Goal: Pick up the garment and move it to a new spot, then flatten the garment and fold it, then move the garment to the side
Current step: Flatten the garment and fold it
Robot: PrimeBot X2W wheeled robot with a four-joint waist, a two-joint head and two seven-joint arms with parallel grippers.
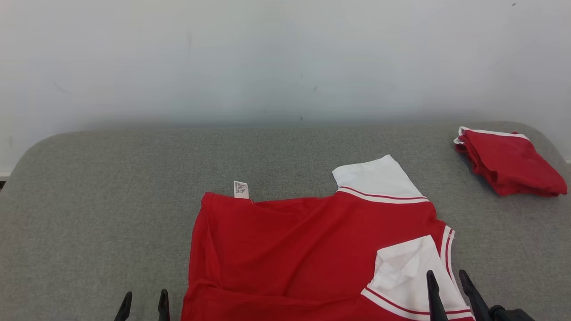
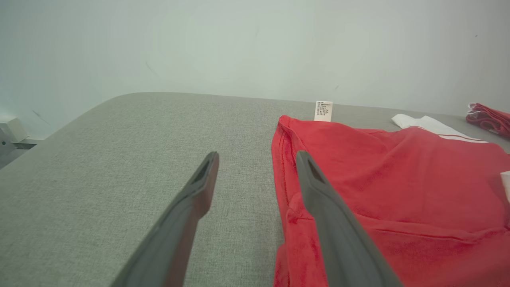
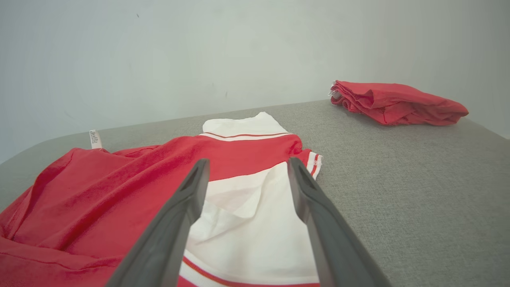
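The red garment [image 1: 312, 249] is lying spread out on the grey table [image 1: 98, 200], close to the near edge and a little right of centre. A small label [image 1: 241, 189] is sticking up at its far left corner. The left gripper [image 1: 143, 295] is hovering just beside the garment's left edge, its fingers parted and grasping nothing. The right gripper [image 1: 446, 273] is hanging over the near white sleeve [image 1: 403, 267], its fingers likewise spread and empty. A folded red bundle [image 1: 508, 162] is sitting at the far right of the table, well apart from the garment.
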